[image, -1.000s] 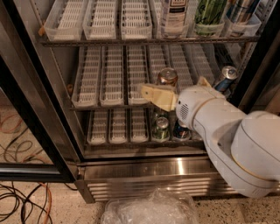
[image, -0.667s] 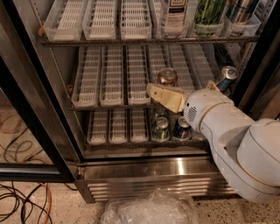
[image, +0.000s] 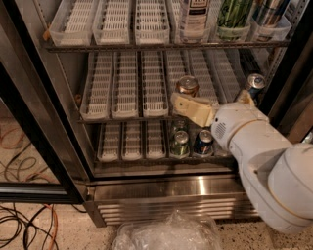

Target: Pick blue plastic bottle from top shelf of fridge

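One fridge [image: 146, 191] of brushed steel filled the frame, with a ribbed grille at the bottom and three dark wire racks visible, each lined with translucent slotted plastic lanes. The single white arm [image: 266, 166], smooth and rounded, came in from the lower right. A crumpled clear plastic bag [image: 166, 234] lay on the speckled floor at bottom centre. On the top shelf [image: 146, 47], three lanes at upper left stood bare, and right of them stood the blue plastic bottle [image: 195, 17], cut off by the top edge, with a green bottle [image: 234, 14] beside it. The tan gripper [image: 188, 108] pointed left at centre frame, in front of the middle rack and well below the bottle; the gripper was wide open. Two cans sat on the middle rack, a copper-topped can [image: 187, 85] and a blue can [image: 255, 82]. Since a second before, the gripper had drifted slightly right; the bottle had not moved.
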Robot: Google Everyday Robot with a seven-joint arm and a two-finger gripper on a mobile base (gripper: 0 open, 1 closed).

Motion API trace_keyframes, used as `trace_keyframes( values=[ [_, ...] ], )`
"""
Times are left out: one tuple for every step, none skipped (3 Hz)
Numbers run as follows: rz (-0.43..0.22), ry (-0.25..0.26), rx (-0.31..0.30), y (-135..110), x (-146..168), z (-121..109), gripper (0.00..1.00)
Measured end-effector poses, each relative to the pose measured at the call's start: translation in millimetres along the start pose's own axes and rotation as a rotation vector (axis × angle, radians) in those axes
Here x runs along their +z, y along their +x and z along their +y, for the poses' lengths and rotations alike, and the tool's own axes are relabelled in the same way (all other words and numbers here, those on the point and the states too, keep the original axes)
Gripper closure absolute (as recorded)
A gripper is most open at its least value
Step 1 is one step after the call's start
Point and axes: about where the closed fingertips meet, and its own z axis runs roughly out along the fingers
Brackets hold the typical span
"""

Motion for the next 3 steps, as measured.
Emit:
trace_keyframes(
  values=[
    [-0.082, -0.014, -0.020, -9.7, -12.4, 21.1, 0.00],
    [-0.121, -0.059, -0.068, -19.3, -25.9, 60.5, 0.00],
    [-0.121, -0.059, -0.068, -19.3, -25.9, 60.6, 0.00]
  ],
)
